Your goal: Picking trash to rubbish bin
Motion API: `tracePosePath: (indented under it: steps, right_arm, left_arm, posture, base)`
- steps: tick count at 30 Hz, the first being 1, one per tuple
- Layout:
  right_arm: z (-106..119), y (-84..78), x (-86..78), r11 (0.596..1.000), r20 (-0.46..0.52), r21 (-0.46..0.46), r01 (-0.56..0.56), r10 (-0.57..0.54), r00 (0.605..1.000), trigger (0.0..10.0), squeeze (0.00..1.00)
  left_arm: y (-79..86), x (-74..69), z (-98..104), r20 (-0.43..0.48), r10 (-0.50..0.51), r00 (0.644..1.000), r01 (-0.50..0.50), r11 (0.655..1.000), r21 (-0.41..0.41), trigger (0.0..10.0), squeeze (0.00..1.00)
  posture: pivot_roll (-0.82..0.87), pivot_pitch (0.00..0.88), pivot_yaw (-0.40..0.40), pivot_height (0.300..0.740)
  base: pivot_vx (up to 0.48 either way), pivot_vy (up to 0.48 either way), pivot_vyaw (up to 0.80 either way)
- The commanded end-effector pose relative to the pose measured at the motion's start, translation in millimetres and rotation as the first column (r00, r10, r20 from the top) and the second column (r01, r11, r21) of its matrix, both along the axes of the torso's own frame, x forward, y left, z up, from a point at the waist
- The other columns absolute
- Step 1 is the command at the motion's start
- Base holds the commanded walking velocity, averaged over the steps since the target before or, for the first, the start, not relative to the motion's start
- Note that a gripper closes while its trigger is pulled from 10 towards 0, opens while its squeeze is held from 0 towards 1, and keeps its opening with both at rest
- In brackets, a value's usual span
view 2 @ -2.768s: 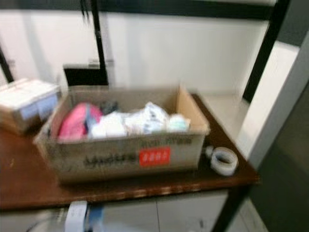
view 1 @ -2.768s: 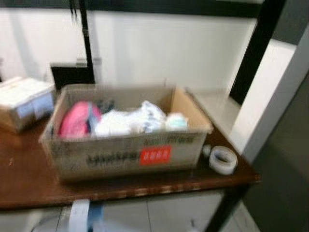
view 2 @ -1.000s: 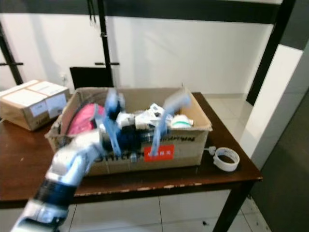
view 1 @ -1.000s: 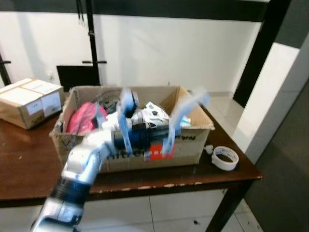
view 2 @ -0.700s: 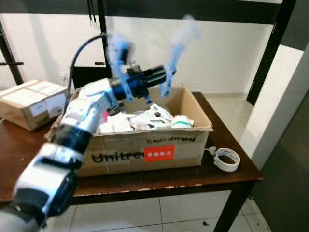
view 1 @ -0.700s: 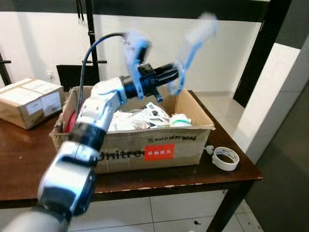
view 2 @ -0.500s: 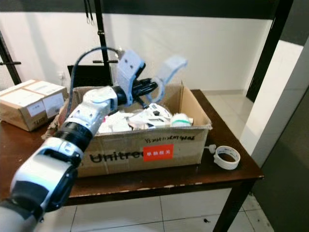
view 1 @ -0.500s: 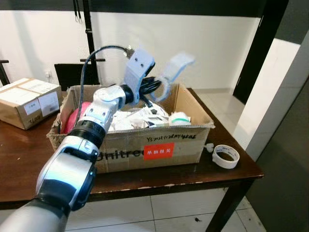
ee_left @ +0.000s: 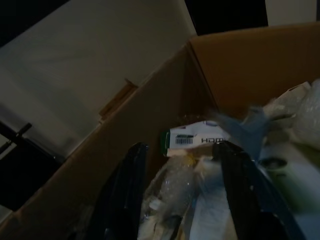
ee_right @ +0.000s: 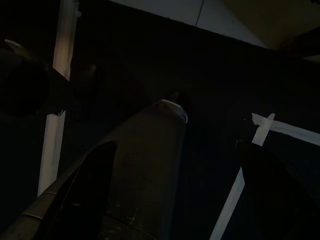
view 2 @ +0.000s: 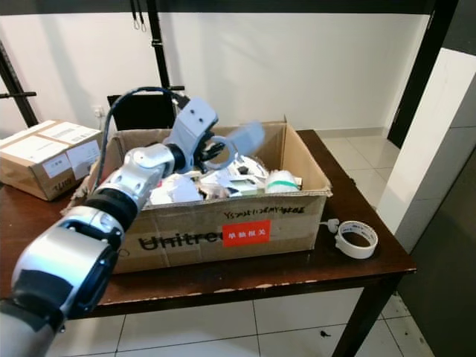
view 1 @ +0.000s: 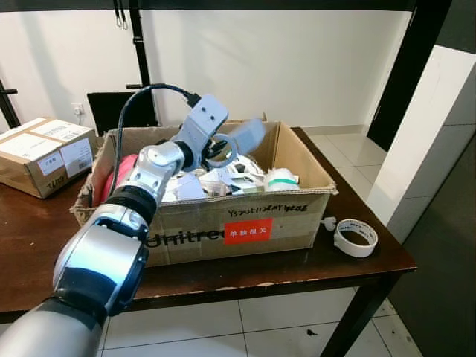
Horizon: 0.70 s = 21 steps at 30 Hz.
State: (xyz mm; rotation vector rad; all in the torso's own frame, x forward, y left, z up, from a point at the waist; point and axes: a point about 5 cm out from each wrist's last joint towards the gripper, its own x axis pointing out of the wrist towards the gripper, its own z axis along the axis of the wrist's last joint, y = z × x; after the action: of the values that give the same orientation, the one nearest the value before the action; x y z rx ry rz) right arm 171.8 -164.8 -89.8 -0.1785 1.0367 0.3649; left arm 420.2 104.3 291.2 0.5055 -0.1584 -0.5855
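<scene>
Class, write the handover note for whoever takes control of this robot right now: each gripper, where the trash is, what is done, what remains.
Left gripper: open, holding nothing, reaching over the cardboard box on the brown table.
Right gripper: idle in the dark, open.
Trash: crumpled wrappers and papers heaped inside the box; a green-capped container lies at the box's right end.
Done: no piece grasped.
Left: close on a piece, lift it out, carry it to the bin.

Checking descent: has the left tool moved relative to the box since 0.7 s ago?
Yes. The left tool was above the cardboard box's rear rim; it has come down into the box, over the trash.
</scene>
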Motion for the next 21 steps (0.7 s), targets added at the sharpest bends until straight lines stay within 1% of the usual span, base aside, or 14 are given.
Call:
tracePosePath:
  steps: [1,5,6,8,9,10,11,12,14,15,16,17,19,21]
  right_arm:
    - [-6.1,2.3,-13.3,1.000,-0.051,0.002,-0.006,0.006,0.999,10.0,0.00]
    - [-4.2,2.0,-8.9,1.000,-0.041,0.007,-0.009,0.009,0.999,10.0,0.00]
    - [-2.9,1.5,-6.3,1.000,-0.035,0.011,-0.011,0.011,0.999,10.0,0.00]
    - [-0.8,0.7,-2.0,1.000,-0.025,0.017,-0.011,0.012,1.000,10.0,0.00]
    - [-0.8,0.7,-2.0,1.000,-0.025,0.017,-0.011,0.012,1.000,10.0,0.00]
    - [0.0,0.3,-0.4,1.000,-0.021,0.019,-0.011,0.011,1.000,10.0,0.00]
    - [1.4,0.2,2.6,1.000,-0.014,0.023,-0.009,0.009,1.000,10.0,0.00]
    - [1.4,0.2,2.6,1.000,-0.014,0.023,-0.009,0.009,1.000,10.0,0.00]
    - [2.4,-0.4,4.5,1.000,-0.011,0.022,-0.012,0.012,1.000,10.0,0.00]
    - [2.4,-0.4,4.5,1.000,-0.011,0.022,-0.012,0.012,1.000,10.0,0.00]
    - [2.6,-0.6,5.1,1.000,-0.010,0.022,-0.012,0.012,1.000,10.0,0.00]
    - [4.1,-1.1,8.0,1.000,-0.005,0.020,-0.019,0.019,1.000,10.0,0.00]
    - [5.0,-1.3,9.9,0.999,-0.002,0.019,-0.026,0.026,1.000,10.0,0.00]
    - [5.2,-1.3,10.3,0.999,-0.001,0.018,-0.027,0.027,1.000,10.0,0.00]
  left_arm:
    - [-2.9,0.1,6.7,0.032,0.001,0.999,-0.001,1.000,-0.006,10.0,0.00]
    - [-1.3,0.1,16.8,0.062,0.011,0.998,-0.005,0.995,-0.096,10.0,0.00]
    - [-0.4,-0.1,24.5,0.065,0.007,0.998,0.005,0.981,-0.191,10.0,0.00]
    - [-0.9,-1.9,37.4,0.031,-0.082,0.996,0.088,0.899,-0.430,10.0,0.00]
    - [-0.9,-1.9,37.4,0.031,-0.082,0.996,0.088,0.899,-0.430,10.0,0.00]
    - [-4.3,-4.5,37.1,-0.004,-0.210,0.978,0.177,0.834,-0.522,10.0,0.00]
    - [-12.6,-16.2,26.7,-0.032,-0.525,0.850,0.416,0.709,-0.570,10.0,0.00]
    - [-12.6,-16.2,26.7,-0.032,-0.525,0.850,0.416,0.709,-0.570,10.0,0.00]
    - [-14.6,-34.6,8.0,-0.066,-0.795,0.602,0.621,0.519,-0.587,10.0,0.00]
    - [-14.6,-34.6,8.0,-0.066,-0.795,0.602,0.621,0.519,-0.587,10.0,0.00]
    - [-14.5,-40.2,3.2,-0.066,-0.848,0.526,0.656,0.454,-0.603,10.0,0.00]
    - [-20.3,-55.5,-20.7,-0.083,-0.884,0.460,0.698,0.418,-0.581,10.0,0.00]
    - [-26.4,-71.4,-42.9,-0.127,-0.905,0.406,0.725,0.404,-0.558,10.0,0.00]
    - [-27.9,-77.2,-51.8,-0.149,-0.910,0.386,0.731,0.401,-0.552,10.0,0.00]
  posture:
    - [0.05,0.084,0.018,0.740]
    - [0.05,0.086,0.013,0.740]
    - [0.05,0.088,0.009,0.740]
    - [0.05,0.090,0.005,0.740]
    - [0.05,0.090,0.005,0.740]
    - [0.05,0.090,0.002,0.740]
    - [0.05,0.090,-0.002,0.740]
    - [0.05,0.090,-0.002,0.740]
    - [0.05,0.087,-0.011,0.740]
    - [0.05,0.087,-0.011,0.740]
    - [0.05,0.086,-0.013,0.740]
    - [0.05,0.084,-0.024,0.740]
    - [0.05,0.080,-0.023,0.740]
    - [0.05,0.080,-0.023,0.740]
  base:
    - [0.000,0.000,0.00]
    - [0.000,0.000,0.00]
    - [0.000,0.000,0.00]
    - [0.000,0.000,0.00]
    - [0.000,0.000,0.00]
    - [0.000,0.000,0.00]
    - [0.000,0.000,0.00]
    - [0.000,0.000,0.00]
    - [0.000,0.000,0.00]
    - [0.000,0.000,0.00]
    - [0.000,0.000,0.00]
    - [0.000,0.000,0.00]
    - [0.000,0.000,0.00]
    - [0.000,0.000,0.00]
